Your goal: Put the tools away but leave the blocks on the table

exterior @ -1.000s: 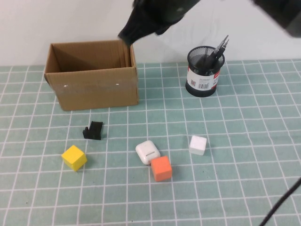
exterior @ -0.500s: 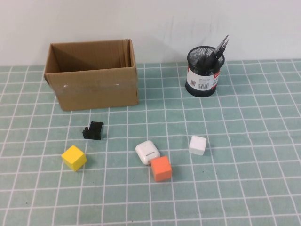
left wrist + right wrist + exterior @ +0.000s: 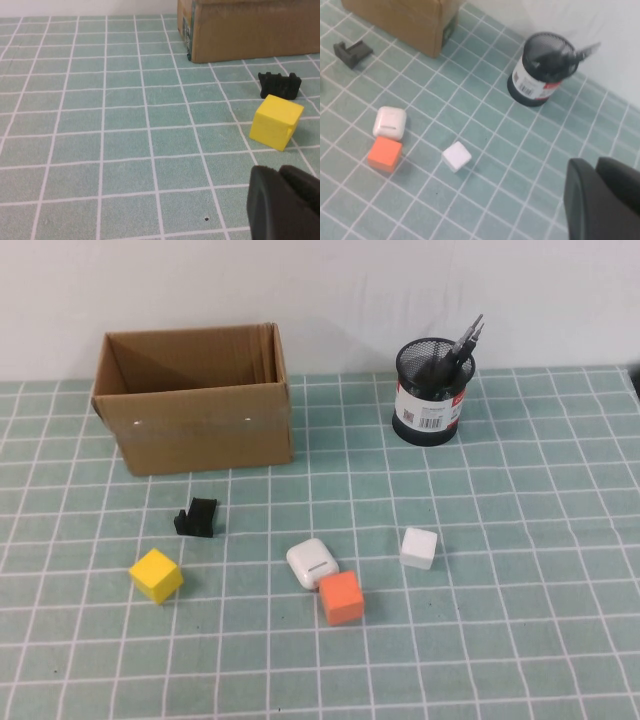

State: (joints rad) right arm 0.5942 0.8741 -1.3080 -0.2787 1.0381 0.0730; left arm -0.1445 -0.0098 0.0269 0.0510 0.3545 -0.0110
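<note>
Tools (image 3: 458,348) stand upright in the mesh cup (image 3: 433,395) near the cardboard box (image 3: 195,400), so stowing looks finished. 3 blocks, yellow (image 3: 156,574), orange (image 3: 341,597), white (image 3: 419,547), sit on the table (image 3: 540,540). Left gripper (image 3: 285,202) is pinched empty near yellow; right gripper (image 3: 602,200) is closed empty, well apart from the cup.

The teal gridded table (image 3: 520,540) carries a cardboard box (image 3: 195,410), mesh cup (image 3: 433,390), clip (image 3: 197,517), earbud case (image 3: 313,562) and three blocks (image 3: 340,597).
</note>
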